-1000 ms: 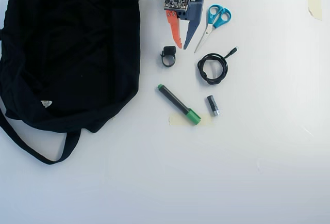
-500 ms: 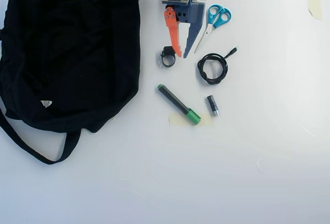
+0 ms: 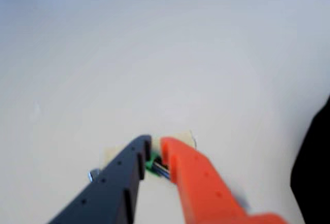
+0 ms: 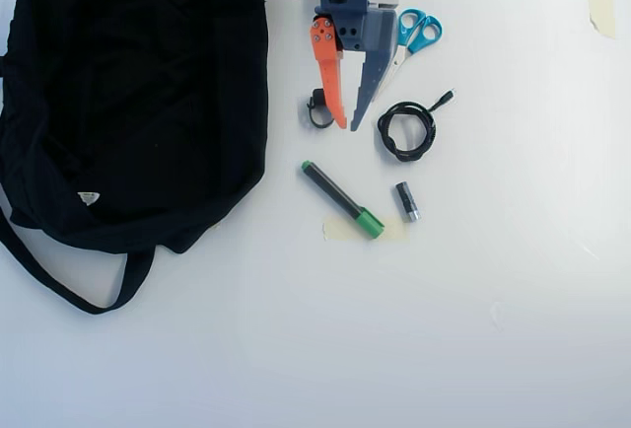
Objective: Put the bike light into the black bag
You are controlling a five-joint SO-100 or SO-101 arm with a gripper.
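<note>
Pointing down the overhead view, the gripper (image 4: 348, 126) has its orange finger (image 4: 328, 73) and dark blue finger (image 4: 370, 68) parted by a narrow gap at the tips, with nothing held between them. In the wrist view the gripper (image 3: 154, 149) shows the same narrow gap, with a scrap of green and a pale tape patch (image 3: 181, 138) visible beyond the tips.

The bike light (image 4: 317, 109) lies on the white table (image 4: 473, 329) just left of the orange finger, which partly covers its right side; whether they touch cannot be told.

Right of the dark blue finger lie the blue-handled scissors (image 4: 414, 35) and the coiled black cable (image 4: 407, 130). Below the tips lie a green-capped marker (image 4: 340, 198), slanted, its cap on a tape patch, and a small grey-black cylinder (image 4: 406, 201).

The black bag (image 4: 128, 93) fills the upper left of the overhead view, well left of the bike light, its strap (image 4: 59, 285) looping below. In the wrist view the bag (image 3: 314, 172) is a dark mass at the right edge.
</note>
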